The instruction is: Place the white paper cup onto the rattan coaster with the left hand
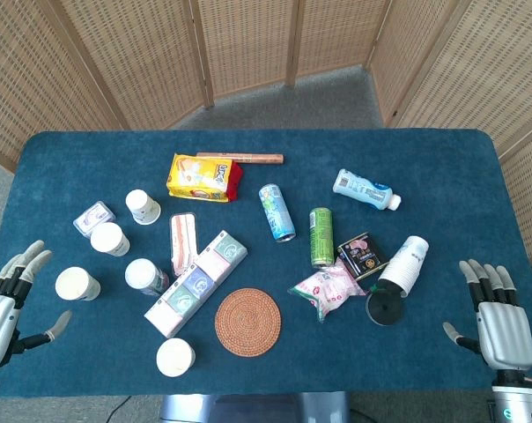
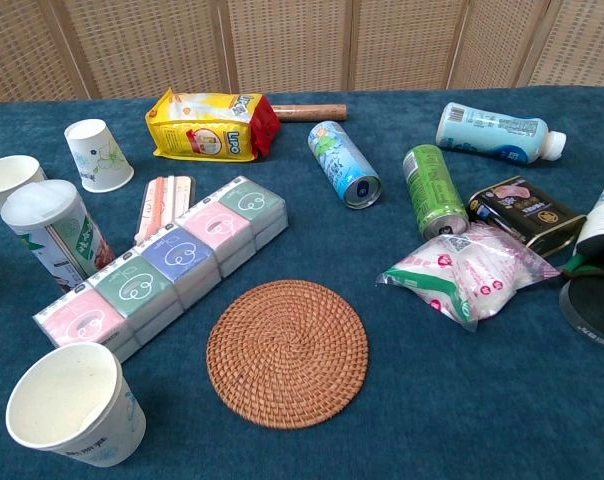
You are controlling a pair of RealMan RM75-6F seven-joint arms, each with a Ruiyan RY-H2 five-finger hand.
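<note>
The round rattan coaster (image 1: pixel 247 322) (image 2: pixel 287 352) lies flat near the table's front edge, with nothing on it. Several white paper cups stand to its left. One upright open cup (image 1: pixel 175 357) (image 2: pixel 77 405) is just front-left of the coaster. Another upright cup (image 1: pixel 77 284) stands closest to my left hand (image 1: pixel 11 304). That hand hovers at the front-left corner, fingers spread and holding nothing. My right hand (image 1: pixel 497 317) is at the front-right corner, fingers also apart and holding nothing. Neither hand appears in the chest view.
A long tissue pack (image 1: pixel 196 284) (image 2: pixel 162 265) lies diagonally beside the coaster. More cups (image 1: pixel 143 207), a lidded cup (image 2: pixel 54 232), a yellow snack bag (image 1: pixel 203 177), two cans (image 1: pixel 320 236), a bottle (image 1: pixel 365 189), a pink bag (image 2: pixel 469 270) and a black tin (image 2: pixel 527 212) fill the middle.
</note>
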